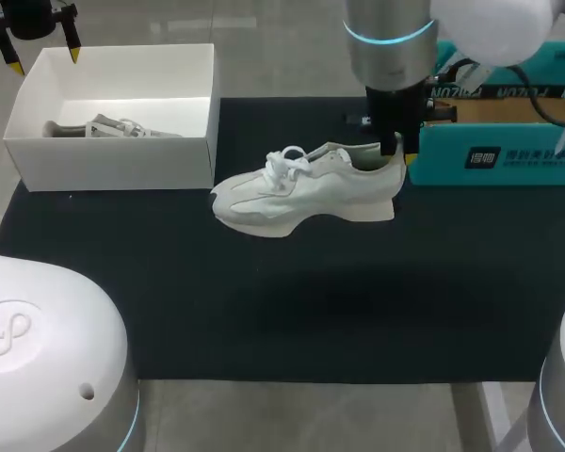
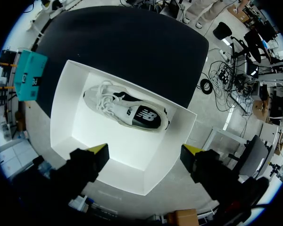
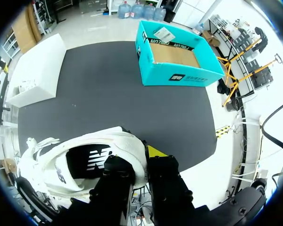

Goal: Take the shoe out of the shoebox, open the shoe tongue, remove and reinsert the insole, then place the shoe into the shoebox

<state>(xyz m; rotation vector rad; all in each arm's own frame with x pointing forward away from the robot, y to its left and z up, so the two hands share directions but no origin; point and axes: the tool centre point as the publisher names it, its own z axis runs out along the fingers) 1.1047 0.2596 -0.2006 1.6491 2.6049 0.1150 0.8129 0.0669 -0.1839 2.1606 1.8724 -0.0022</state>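
Shoes two: held shoe point(image 1: 301, 193), boxed shoe point(image 1: 113, 127)

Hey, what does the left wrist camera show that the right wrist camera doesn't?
Only the left wrist view shows the left gripper up close, open above the shoebox, and a plain look down on the second shoe lying inside it. Only the right wrist view shows the right gripper up close, shut on the heel of the shoe. Both show the shoebox, the teal box and the black mat.
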